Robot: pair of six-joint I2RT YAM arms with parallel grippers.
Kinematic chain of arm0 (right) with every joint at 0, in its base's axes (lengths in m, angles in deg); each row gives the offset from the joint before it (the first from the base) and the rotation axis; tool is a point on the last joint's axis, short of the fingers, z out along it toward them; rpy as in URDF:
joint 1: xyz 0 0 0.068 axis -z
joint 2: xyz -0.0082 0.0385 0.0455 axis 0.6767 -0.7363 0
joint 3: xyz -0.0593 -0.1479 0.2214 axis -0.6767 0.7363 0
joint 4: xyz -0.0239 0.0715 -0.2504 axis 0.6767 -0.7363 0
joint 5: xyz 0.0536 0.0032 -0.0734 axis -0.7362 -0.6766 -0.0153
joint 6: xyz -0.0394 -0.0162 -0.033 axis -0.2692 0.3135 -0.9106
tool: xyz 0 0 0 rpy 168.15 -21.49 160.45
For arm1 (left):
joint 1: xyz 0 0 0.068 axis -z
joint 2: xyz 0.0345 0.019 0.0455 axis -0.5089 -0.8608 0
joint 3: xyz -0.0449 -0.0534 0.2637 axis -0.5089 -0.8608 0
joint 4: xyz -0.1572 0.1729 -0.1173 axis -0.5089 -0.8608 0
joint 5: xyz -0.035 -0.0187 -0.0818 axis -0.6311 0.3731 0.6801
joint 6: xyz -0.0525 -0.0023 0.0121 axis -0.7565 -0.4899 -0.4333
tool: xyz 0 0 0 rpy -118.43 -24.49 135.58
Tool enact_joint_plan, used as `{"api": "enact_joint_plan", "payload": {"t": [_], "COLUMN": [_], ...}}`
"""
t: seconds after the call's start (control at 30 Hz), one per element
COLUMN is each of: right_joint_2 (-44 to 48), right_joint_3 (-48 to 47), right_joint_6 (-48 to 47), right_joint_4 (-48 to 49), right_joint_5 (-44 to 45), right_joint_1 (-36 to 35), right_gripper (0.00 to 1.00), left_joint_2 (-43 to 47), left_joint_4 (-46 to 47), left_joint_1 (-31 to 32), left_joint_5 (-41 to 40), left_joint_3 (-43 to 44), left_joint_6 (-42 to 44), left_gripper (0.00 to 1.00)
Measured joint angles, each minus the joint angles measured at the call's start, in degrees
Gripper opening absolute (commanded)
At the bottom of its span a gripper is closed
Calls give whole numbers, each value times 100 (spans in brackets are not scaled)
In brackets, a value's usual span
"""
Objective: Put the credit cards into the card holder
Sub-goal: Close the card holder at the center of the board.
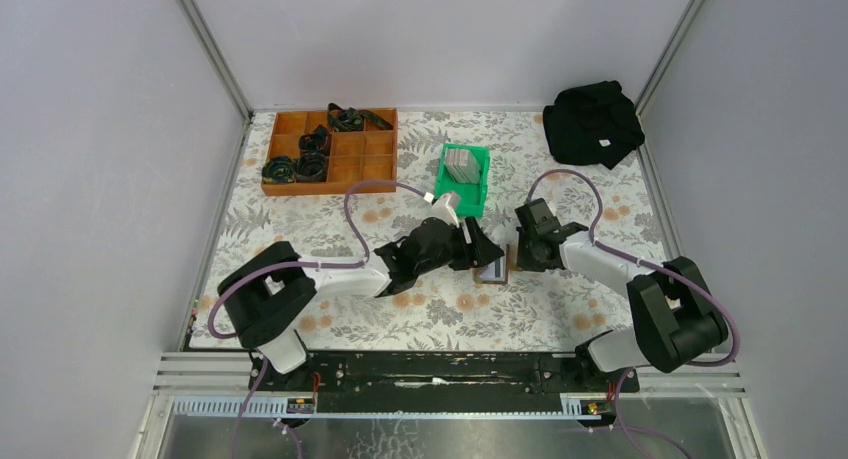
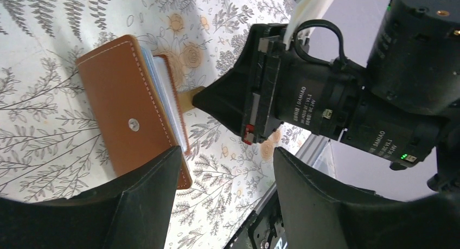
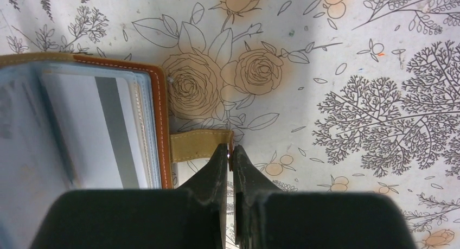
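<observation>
Jaws of the right arm (image 1: 610, 261) are pressed together on the tan snap tab (image 3: 198, 145) of the small brown leather card holder (image 1: 493, 271), pinching the tab's free end. In the right wrist view the tab sticks out from the holder's stitched edge toward 3 o'clock. The holder lies on the flower-printed desk (image 1: 420, 314) near its middle, a little toward 6 o'clock, between the tips of the two arms. Clear inner sleeves show along its side, and a pale card with a grey stripe (image 3: 111, 127) sits in the front one.

Jaws of the left arm (image 1: 340, 274) stand spread wide at the holder's 9 o'clock side. In the left wrist view one black finger (image 2: 144, 197) overlaps the holder's corner; whether they touch cannot be told.

A stack of grey rectangular plastic credit cards (image 1: 461, 163) stands in a small green plastic bin (image 1: 482, 179) at 11 o'clock from the holder, well apart from it. An orange-brown wooden compartment tray (image 1: 375, 167) holding black coiled pieces (image 1: 300, 164) sits at the desk's 10 o'clock, and a black fabric bundle (image 1: 593, 122) at 2 o'clock.
</observation>
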Motion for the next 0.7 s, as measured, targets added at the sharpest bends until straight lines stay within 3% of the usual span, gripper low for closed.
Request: {"api": "enact_joint_plan", "payload": {"t": [0.7], "right_joint_2": [-332], "right_joint_3": [-256], "right_joint_6": [59], "right_joint_4": [74], "right_joint_5": [-44], "right_joint_1": [-103], "right_gripper": [0], "left_joint_2": [-608], "left_joint_4": [638], "left_joint_1": [85], "left_joint_5": [348], "left_joint_3": [-9], "left_joint_6": [-468], "left_gripper": [69]}}
